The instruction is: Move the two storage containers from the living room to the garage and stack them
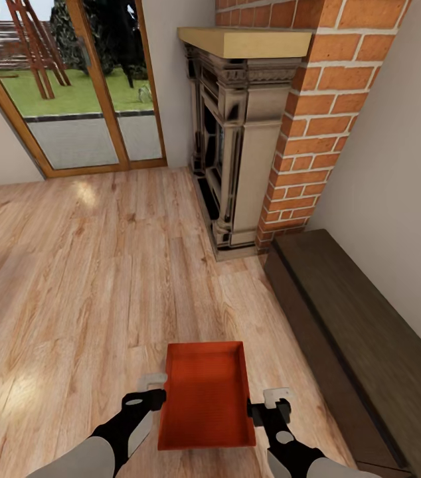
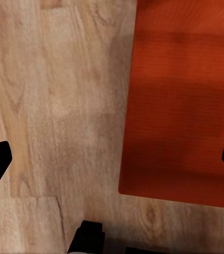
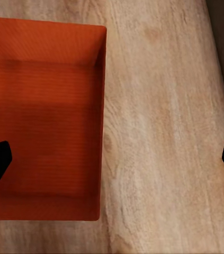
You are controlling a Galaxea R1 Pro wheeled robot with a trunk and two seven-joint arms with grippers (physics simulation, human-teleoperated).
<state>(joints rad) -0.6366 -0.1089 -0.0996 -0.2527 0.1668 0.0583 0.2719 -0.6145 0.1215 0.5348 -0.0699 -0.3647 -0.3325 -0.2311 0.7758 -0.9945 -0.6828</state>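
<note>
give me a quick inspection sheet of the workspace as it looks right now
surface: pale wood-plank floor
job's things: one orange-red storage container, open top up, between the two grippers
clutter: nothing seen
grippers: left gripper and right gripper flank the container's sides, fingers spread wide; contact cannot be told
cables: nothing seen
surroundings: brick chimney with fireplace, dark wooden bench along the wall, glass doors to a garden
</note>
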